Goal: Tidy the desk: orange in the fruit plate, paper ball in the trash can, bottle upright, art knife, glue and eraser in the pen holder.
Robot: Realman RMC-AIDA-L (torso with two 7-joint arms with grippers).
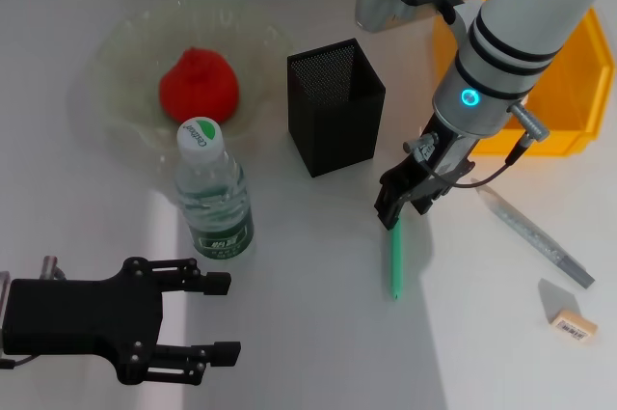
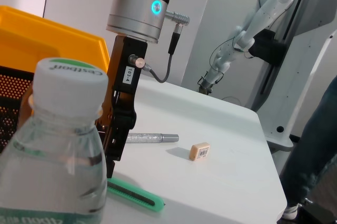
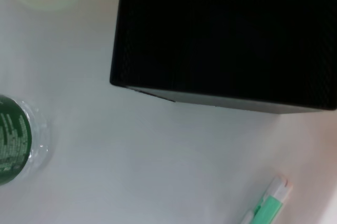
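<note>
The orange (image 1: 198, 84) lies in the fruit plate (image 1: 116, 63) at the back left. In front of it the bottle (image 1: 212, 198) stands upright, and the black mesh pen holder (image 1: 335, 106) is to its right. A green art knife (image 1: 394, 260) lies flat on the table, with my right gripper (image 1: 397, 212) open just over its far end. Farther right lie a silver glue stick (image 1: 535, 236) and the eraser (image 1: 572, 323). Near the table's front left, my left gripper (image 1: 227, 318) is open and holds nothing.
The orange-yellow trash can (image 1: 564, 101) stands at the back right, behind my right arm. The left wrist view shows the bottle (image 2: 58, 145) up close, with the art knife (image 2: 137, 195), glue stick (image 2: 150, 138) and eraser (image 2: 200, 151) beyond it.
</note>
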